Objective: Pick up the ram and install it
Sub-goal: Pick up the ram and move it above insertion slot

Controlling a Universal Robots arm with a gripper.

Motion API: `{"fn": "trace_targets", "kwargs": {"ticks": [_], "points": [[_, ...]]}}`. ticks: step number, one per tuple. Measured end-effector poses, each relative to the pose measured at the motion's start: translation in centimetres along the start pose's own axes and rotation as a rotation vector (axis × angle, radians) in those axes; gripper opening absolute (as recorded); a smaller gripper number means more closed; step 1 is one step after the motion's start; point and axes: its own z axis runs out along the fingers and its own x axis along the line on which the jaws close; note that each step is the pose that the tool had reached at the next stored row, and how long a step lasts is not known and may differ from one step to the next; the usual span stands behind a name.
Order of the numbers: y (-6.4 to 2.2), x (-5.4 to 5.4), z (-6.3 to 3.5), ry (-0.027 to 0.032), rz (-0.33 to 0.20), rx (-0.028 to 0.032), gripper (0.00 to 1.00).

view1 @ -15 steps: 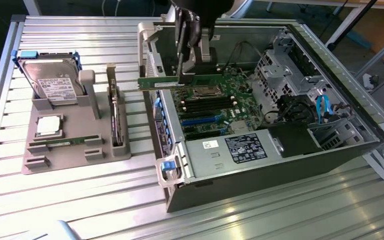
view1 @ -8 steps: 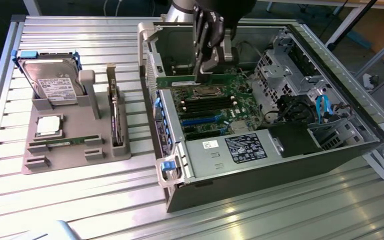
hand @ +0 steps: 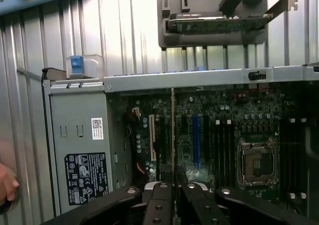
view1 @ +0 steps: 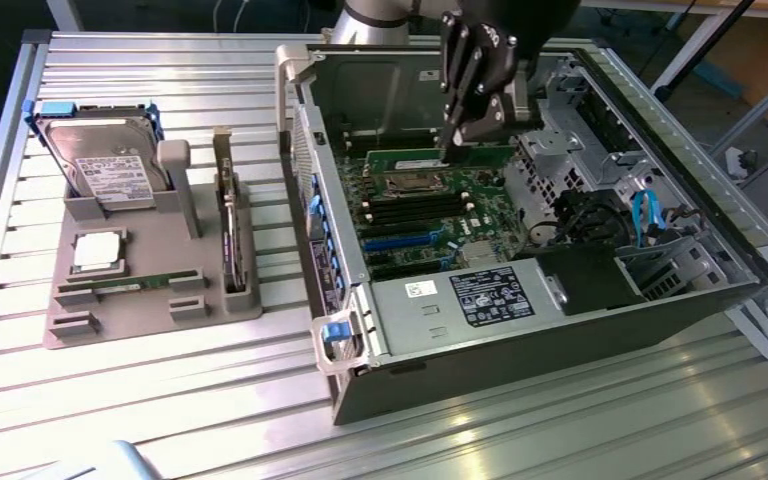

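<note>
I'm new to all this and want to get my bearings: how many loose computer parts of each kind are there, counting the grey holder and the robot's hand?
Hard drive: 1
Processor chip: 1
Expansion card: 1
Ram stick: 2 (held ram stick in the hand; spare ram stick on the grey holder)
Total: 5

The ram (view1: 411,160) is green, the pincer (view1: 464,146) black, the table (view1: 157,400) ribbed silver.
</note>
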Motion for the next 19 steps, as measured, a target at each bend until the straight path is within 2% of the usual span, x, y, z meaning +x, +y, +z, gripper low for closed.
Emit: {"fn": "trace_targets", "kwargs": {"ticks": [6,10,13,16,19], "points": [[-2.57,-0.1,0.11,0.0010,0.000,0.0000,0.13],[-5.01,-0.3,0.20,0.0022,0.000,0.0001,0.13],[-6.15,-0.3,0.25,0.0022,0.000,0.0001,0.13],[-6.73,-0.4,0.26,0.0023,0.000,0.0001,0.13],[-6.79,-0.4,0.26,0.0023,0.000,0.0001,0.13]]}}
